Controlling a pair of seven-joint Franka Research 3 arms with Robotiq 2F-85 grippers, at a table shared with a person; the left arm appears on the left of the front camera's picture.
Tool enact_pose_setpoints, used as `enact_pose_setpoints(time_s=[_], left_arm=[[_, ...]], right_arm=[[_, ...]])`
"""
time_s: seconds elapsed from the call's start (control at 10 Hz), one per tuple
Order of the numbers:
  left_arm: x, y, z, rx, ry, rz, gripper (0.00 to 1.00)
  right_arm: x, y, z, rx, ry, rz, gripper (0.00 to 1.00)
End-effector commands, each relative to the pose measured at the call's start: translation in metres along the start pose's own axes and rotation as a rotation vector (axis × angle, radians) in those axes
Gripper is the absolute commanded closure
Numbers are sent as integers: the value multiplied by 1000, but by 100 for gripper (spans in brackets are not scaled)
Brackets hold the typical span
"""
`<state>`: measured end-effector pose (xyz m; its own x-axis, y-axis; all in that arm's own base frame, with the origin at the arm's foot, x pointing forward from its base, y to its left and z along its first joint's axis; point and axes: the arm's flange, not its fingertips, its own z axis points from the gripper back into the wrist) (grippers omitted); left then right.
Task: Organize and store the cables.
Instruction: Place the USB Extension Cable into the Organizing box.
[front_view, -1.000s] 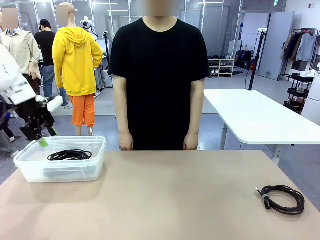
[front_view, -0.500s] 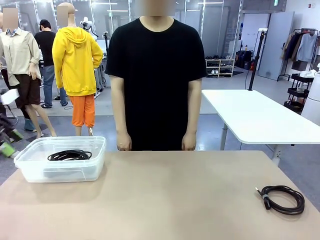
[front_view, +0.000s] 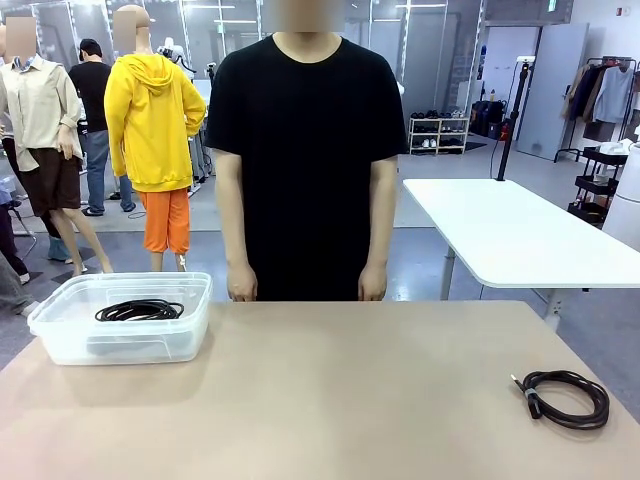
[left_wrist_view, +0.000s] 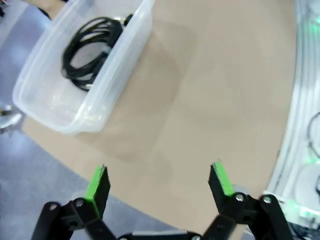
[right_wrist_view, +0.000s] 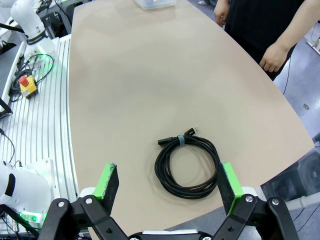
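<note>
One coiled black cable (front_view: 139, 311) lies inside the clear plastic bin (front_view: 60, 318) at the table's left end; the left wrist view looks down on that cable (left_wrist_view: 90, 52) in the bin (left_wrist_view: 107, 100). Another coiled cable (front_view: 566, 397) rests on the table at the near right, and in the right wrist view it (right_wrist_view: 187, 167) lies flat below and between the fingers. My left gripper (left_wrist_view: 159, 180) is open with nothing between its green pads, high up off the table's left end. My right gripper (right_wrist_view: 170, 184) is open and holds nothing, hovering off to the right of the loose coil.
A person in a black shirt stands at the far edge, hands (front_view: 241, 285) hanging by the table rim. The tan tabletop (front_view: 330, 390) is bare between bin and coil. A white table (front_view: 500, 230) stands behind at the right. A slotted metal base (right_wrist_view: 30, 120) borders the robot's side.
My left arm has drawn back from the bin's left rim and left the front view. The cable stays in the bin. The loose coil has not moved.
</note>
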<state>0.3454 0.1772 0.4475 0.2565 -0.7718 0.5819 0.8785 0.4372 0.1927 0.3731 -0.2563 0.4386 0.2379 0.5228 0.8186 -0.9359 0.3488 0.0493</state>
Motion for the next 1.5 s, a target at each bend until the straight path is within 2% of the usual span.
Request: enact_pose_setpoints(time_s=[0.0, 0.9, 1.0, 1.1, 1.3, 1.4], left_arm=[[15, 0, 0, -41, 0, 13, 0], [15, 0, 0, -41, 0, 13, 0], [15, 0, 0, -41, 0, 13, 0], [15, 0, 0, -41, 0, 13, 0], [15, 0, 0, -41, 0, 13, 0], [15, 0, 0, -41, 0, 13, 0]], right_arm=[[2, 3, -1, -2, -12, -3, 0], [0, 0, 0, 0, 0, 0, 0], [35, 5, -17, 3, 104, -70, 0], [62, 11, -34, 27, 202, -59, 0], [97, 12, -57, 15, 355, -114, 0], [110, 9, -66, -93, 472, -228, 0]])
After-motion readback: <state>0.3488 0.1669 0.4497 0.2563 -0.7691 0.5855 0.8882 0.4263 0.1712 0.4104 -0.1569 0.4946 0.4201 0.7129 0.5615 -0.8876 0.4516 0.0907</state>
